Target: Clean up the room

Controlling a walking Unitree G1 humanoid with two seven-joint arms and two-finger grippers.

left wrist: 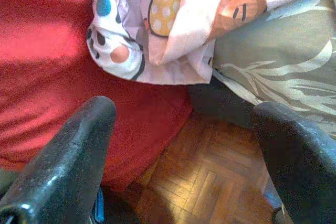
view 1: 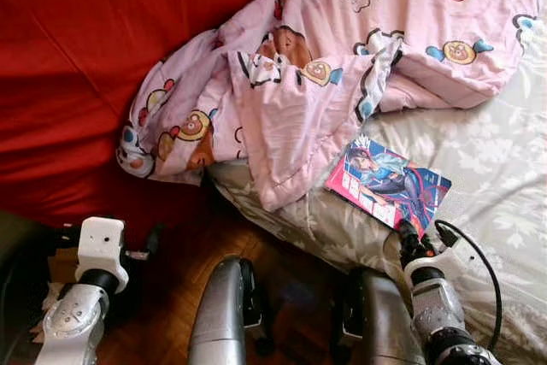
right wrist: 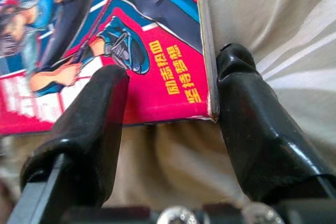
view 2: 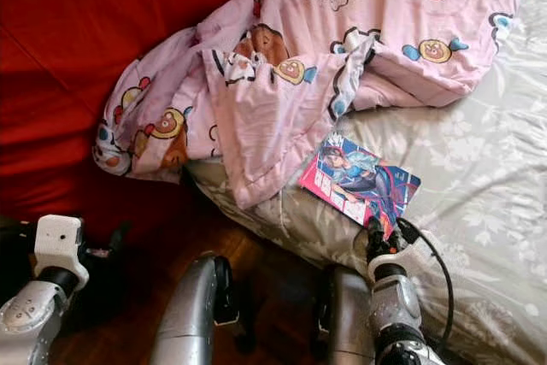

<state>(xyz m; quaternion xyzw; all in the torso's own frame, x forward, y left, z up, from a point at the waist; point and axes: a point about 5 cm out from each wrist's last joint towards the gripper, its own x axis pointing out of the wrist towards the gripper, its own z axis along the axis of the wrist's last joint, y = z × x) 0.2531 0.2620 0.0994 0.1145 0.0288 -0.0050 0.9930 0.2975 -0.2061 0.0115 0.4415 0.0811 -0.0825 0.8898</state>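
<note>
A comic book (view 1: 389,184) with a red and blue cover lies flat on the grey floral bed sheet (view 1: 500,160), just below the rumpled pink cartoon blanket (view 1: 342,49). My right gripper (view 1: 405,232) is at the book's near corner. In the right wrist view the comic book (right wrist: 131,40) has that corner between the parted fingers of the right gripper (right wrist: 170,93): one finger lies over the cover, the other against the book's edge. My left gripper (left wrist: 184,129) hangs open and holds nothing above the wooden floor (left wrist: 210,182), close to the blanket's hanging corner.
A red fabric surface (view 1: 77,57) spreads over the left side beside the bed. The blanket's corner (view 1: 162,138) droops over the bed edge onto it. Parquet floor (view 1: 171,297) and my silver legs (view 1: 218,314) lie below.
</note>
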